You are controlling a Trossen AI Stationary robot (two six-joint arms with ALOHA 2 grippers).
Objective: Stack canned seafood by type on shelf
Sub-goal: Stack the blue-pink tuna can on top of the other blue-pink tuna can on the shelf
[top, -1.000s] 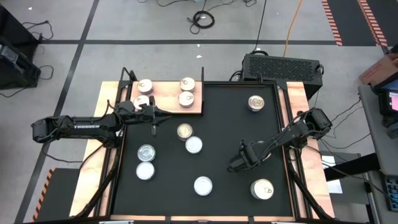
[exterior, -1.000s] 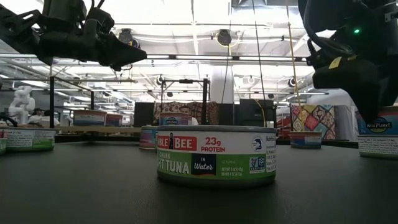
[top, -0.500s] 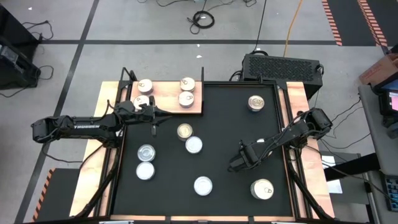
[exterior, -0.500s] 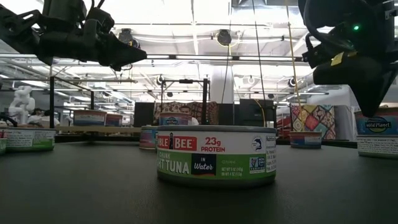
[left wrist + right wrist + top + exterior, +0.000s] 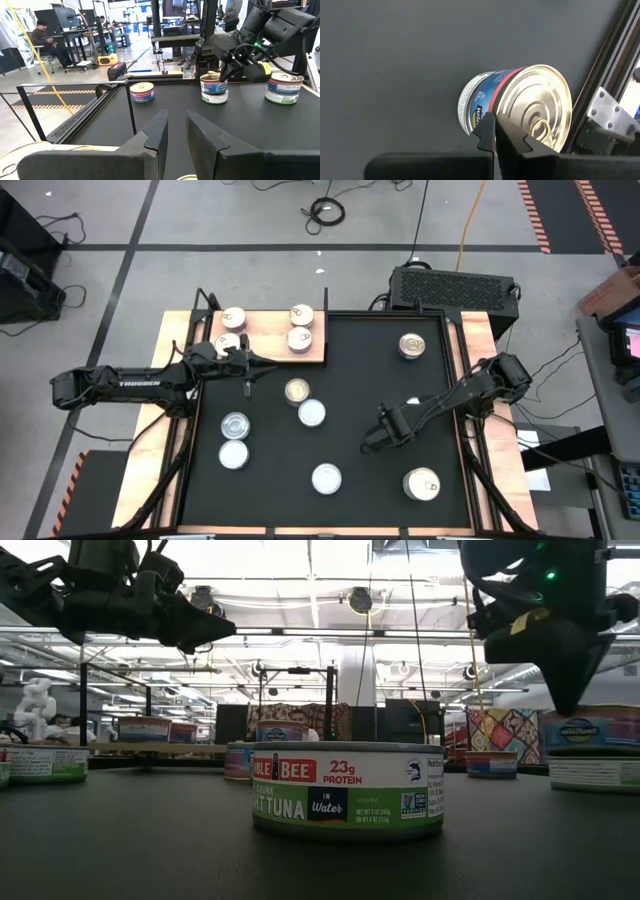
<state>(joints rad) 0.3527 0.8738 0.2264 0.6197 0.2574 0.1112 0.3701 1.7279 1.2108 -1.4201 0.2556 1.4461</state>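
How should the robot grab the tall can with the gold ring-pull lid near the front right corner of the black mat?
The tall can stands upright, lid up, nothing touching it. Best guess: the right gripper, hovering close by over the mat, comes straight down and pinches the round side wall, one finger on each side. The lid is flat and gives nothing to squeeze.

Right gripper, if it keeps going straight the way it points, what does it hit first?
Probably the nearest tin: the right gripper points down-left, with that tin right on that line. Depth is unclear.
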